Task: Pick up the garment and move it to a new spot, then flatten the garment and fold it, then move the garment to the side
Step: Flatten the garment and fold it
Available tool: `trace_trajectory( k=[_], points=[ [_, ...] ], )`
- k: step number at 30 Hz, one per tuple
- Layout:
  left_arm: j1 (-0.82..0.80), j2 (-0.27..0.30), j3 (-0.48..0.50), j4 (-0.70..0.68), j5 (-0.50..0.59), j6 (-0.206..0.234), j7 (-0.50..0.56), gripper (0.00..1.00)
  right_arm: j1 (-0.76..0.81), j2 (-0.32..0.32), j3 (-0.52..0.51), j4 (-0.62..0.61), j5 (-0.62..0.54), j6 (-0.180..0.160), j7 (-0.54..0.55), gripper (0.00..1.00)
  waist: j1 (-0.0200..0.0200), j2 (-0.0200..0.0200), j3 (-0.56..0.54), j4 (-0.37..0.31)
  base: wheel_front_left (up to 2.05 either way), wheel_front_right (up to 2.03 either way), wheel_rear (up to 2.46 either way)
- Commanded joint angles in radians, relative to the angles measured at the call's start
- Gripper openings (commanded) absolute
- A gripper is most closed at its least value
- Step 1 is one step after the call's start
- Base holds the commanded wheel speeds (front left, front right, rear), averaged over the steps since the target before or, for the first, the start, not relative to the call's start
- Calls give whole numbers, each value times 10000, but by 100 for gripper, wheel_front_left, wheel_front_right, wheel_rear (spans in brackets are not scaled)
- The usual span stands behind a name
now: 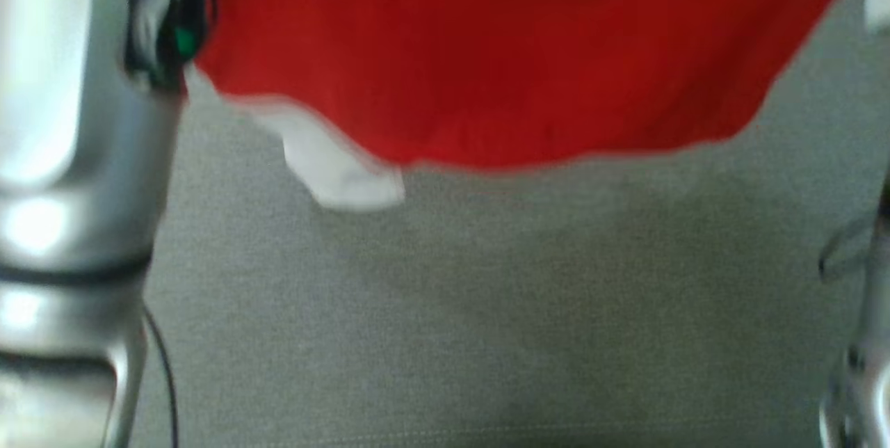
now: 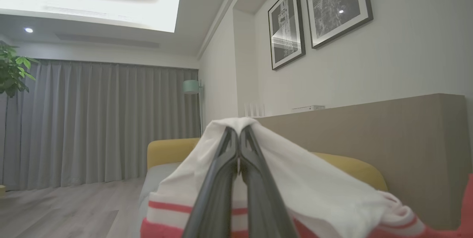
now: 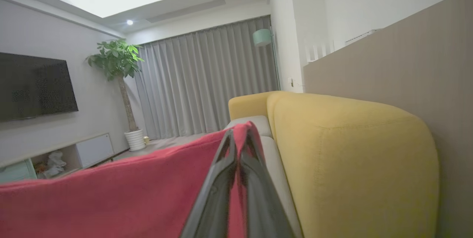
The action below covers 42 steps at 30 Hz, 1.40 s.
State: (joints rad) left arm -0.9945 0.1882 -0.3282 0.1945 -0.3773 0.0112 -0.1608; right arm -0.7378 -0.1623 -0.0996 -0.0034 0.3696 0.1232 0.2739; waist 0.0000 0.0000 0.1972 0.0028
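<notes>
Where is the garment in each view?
Head: garment spans the top, red, with its white sleeve left of centre.
Left wrist: sleeve at bottom centre, draped over the shut left gripper.
Right wrist: garment runs from lower left to centre, pinched in the shut right gripper.
Shared landmark: yellow sofa, in both wrist views.

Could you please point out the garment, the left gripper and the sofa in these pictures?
garment (image 1: 487, 51): head view, on its red body.
left gripper (image 2: 239, 131): left wrist view, between its closed fingertips.
sofa (image 3: 351, 156): right wrist view, on its yellow backrest.
</notes>
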Motion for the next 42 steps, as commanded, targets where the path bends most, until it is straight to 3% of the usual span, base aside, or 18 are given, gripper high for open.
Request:
trace_trajectory(
  k=[1,8,13,24,34,42],
  points=[
    [-731,274,289,27,116,-49,-142,0,-695,140,264,-69,55,75,-151,0,0,0,268,-7,0,0,0],
    [-3383,-212,411,3615,292,-367,-883,0,-3781,625,1020,3647,-22,75,-1739,0,0,0,620,-347,0,0,0],
    [-4480,-385,731,5196,349,-452,-999,0,-5400,929,1723,6138,-141,75,-3237,0,0,0,1039,-578,0,0,0],
    [-3227,-903,1046,7770,302,-825,-1008,0,-5901,1071,3263,10735,-354,75,-4153,0,0,0,2231,-291,0,0,0],
    [-1253,-1132,1278,8433,389,-896,-1009,0,-4330,944,4018,12235,-64,75,-4864,0,0,0,2559,88,0,0,0],
    [1153,-1256,2034,7173,243,-767,-1009,0,-2108,862,4394,11934,837,75,-5162,0,0,0,1823,164,0,0,0]
  ],
)
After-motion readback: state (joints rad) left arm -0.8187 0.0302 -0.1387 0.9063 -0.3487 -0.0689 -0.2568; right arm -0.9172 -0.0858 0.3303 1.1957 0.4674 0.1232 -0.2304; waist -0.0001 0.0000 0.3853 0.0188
